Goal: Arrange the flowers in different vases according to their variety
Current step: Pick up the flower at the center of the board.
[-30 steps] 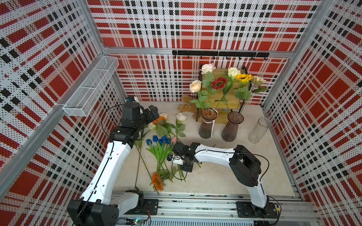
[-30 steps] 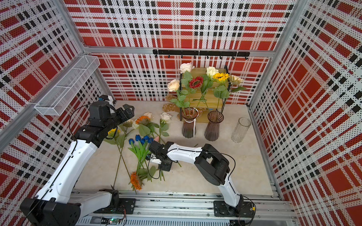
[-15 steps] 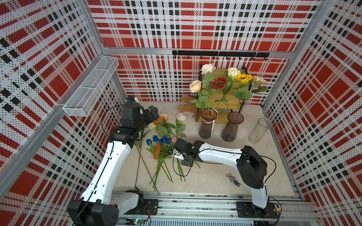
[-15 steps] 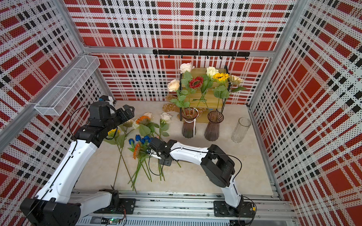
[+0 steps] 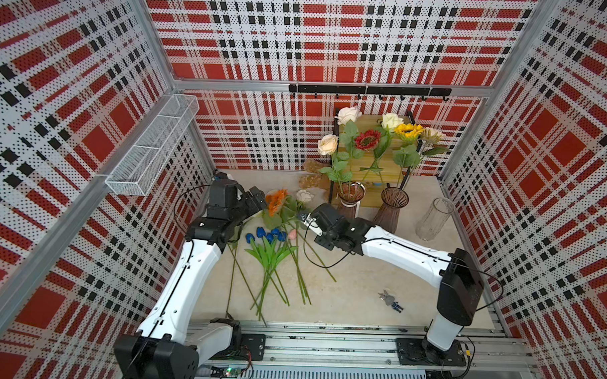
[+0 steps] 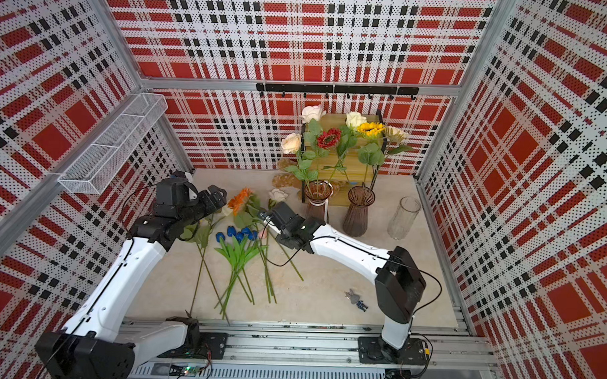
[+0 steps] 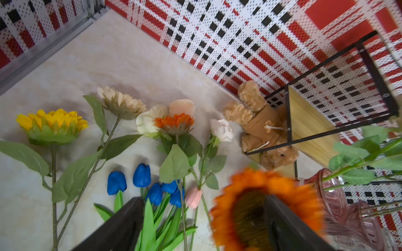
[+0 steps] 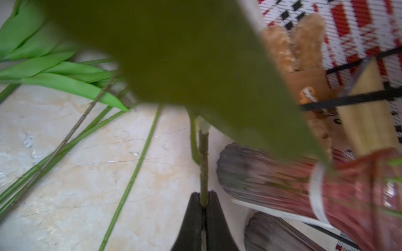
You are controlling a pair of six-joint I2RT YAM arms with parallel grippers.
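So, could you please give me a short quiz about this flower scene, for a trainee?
1. True or false: the clear vase holds no flower.
2. The right pincer is shut on: A a green stem; B a blue tulip; C the teddy bear.
3. How many ribbed vases hold flowers?
Key: 1 true; 2 A; 3 two.
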